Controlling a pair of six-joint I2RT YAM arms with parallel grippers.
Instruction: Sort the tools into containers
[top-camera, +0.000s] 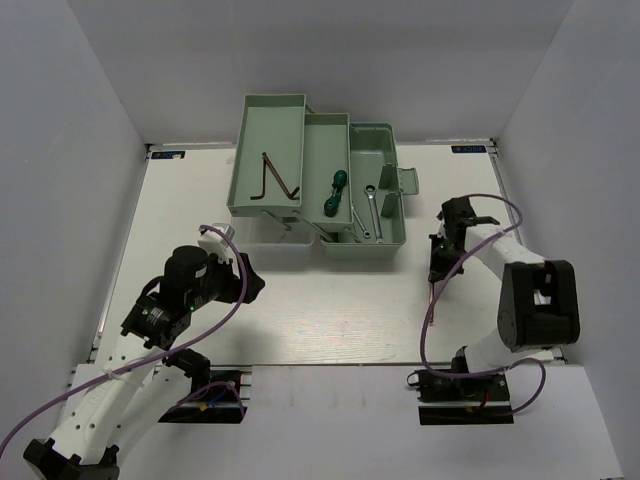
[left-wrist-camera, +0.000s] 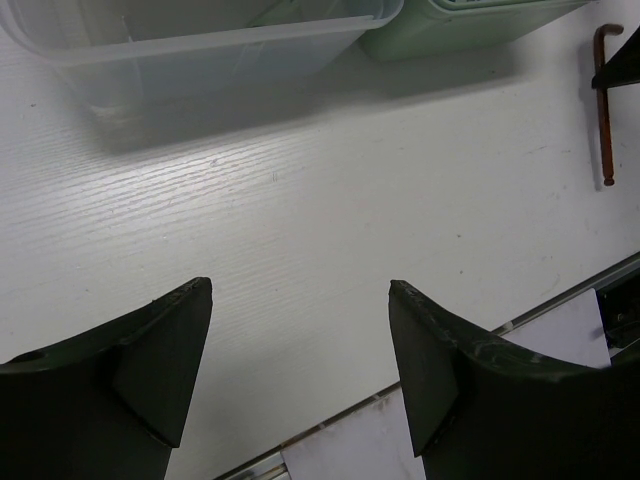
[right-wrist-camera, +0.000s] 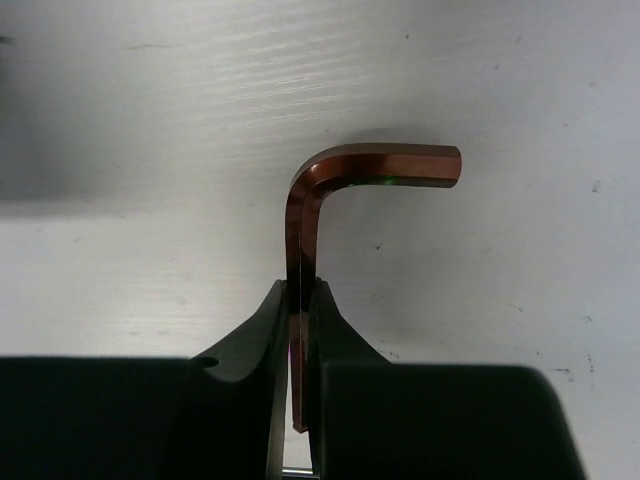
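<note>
The mint-green toolbox (top-camera: 385, 140) stands open at the back middle. Its left tray (top-camera: 272, 110) holds two reddish-brown hex keys (top-camera: 275, 182). The middle tray (top-camera: 325, 135) holds two green-handled screwdrivers (top-camera: 335, 195). The base bin holds silver wrenches (top-camera: 370, 205). My right gripper (top-camera: 440, 258) (right-wrist-camera: 302, 290) is shut on the long leg of another hex key (right-wrist-camera: 302, 220), low over the table to the right of the toolbox, with the bend pointing right. That key also shows in the left wrist view (left-wrist-camera: 605, 100). My left gripper (top-camera: 247, 282) (left-wrist-camera: 300, 290) is open and empty in front of the toolbox.
A clear plastic container lies at the front of the box, just beyond my left gripper. The table's near edge strip (left-wrist-camera: 560, 305) runs close under the left fingers. White walls close in the table on three sides.
</note>
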